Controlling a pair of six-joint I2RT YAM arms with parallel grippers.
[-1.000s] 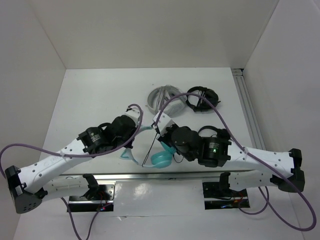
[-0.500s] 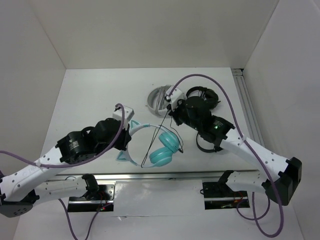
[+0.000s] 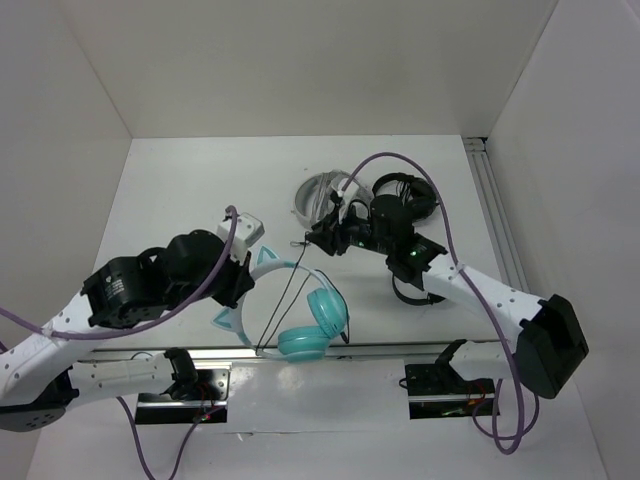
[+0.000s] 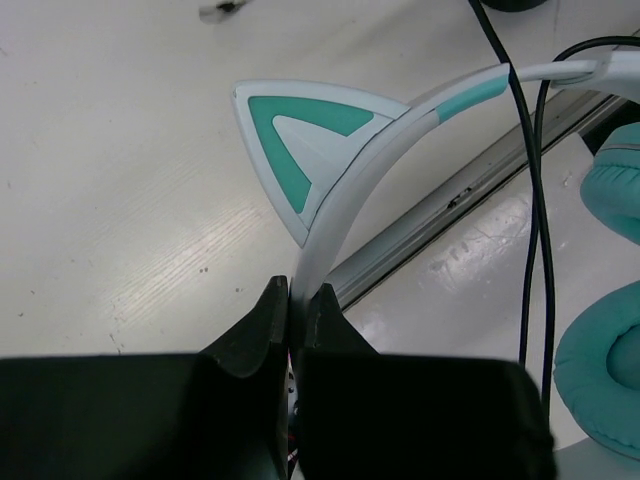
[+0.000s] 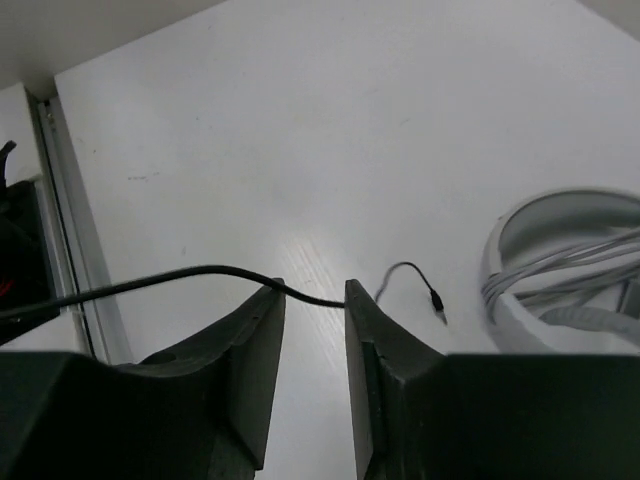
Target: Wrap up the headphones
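Observation:
The teal headphones (image 3: pixel 325 310) with a pale blue headband and cat ears (image 3: pixel 228 322) hang over the table's near edge. My left gripper (image 3: pixel 243 278) is shut on the headband (image 4: pixel 330 220), just below one cat ear (image 4: pixel 300 140); both teal ear cups (image 4: pixel 610 385) show at the right of the left wrist view. The thin black cable (image 3: pixel 285 295) runs from near the cups up to my right gripper (image 3: pixel 312 241). That gripper (image 5: pixel 312 292) is open, with the cable (image 5: pixel 180 275) lying across its fingertips. The plug end (image 5: pixel 437 303) hangs in the air just beyond.
White-grey headphones (image 3: pixel 322 195) and black headphones (image 3: pixel 405 195) lie at the back centre; the white-grey pair also shows in the right wrist view (image 5: pixel 560 260). A metal rail (image 3: pixel 380 350) runs along the near edge and another (image 3: pixel 495 215) along the right side.
My left gripper has drawn the headphones toward the near left. My right gripper has left the ear cups, moved toward the back centre, and now has the cable stretched across its tips.

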